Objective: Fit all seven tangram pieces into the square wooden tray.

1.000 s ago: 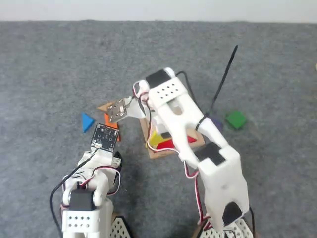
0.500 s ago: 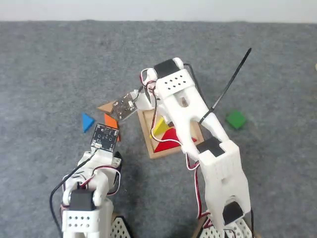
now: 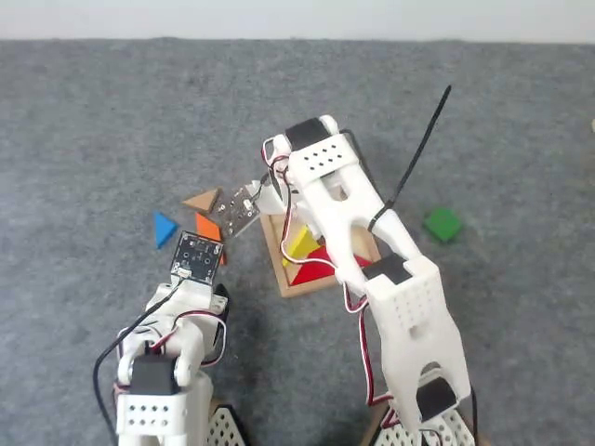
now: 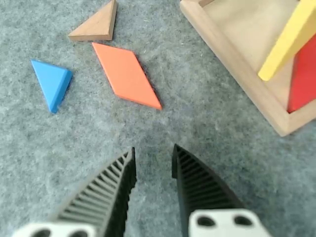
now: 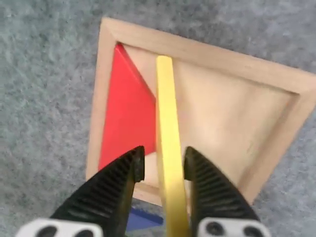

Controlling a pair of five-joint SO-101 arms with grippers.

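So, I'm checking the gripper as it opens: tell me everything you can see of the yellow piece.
The yellow piece is a flat, smooth, painted-looking tangram piece, seen edge-on as a long narrow bar. It stands on edge, tilted, loose between the fingers of the right gripper over the wooden tray, close beside the red triangle lying flat inside. Whether its lower end touches the tray floor cannot be told.

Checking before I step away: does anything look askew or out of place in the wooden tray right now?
Yes. The yellow piece is on edge, loose between the fingers of the opening right gripper and slanting over the tray, while the red piece lies flat inside. That fits a piece mid-placement; nothing looks damaged.
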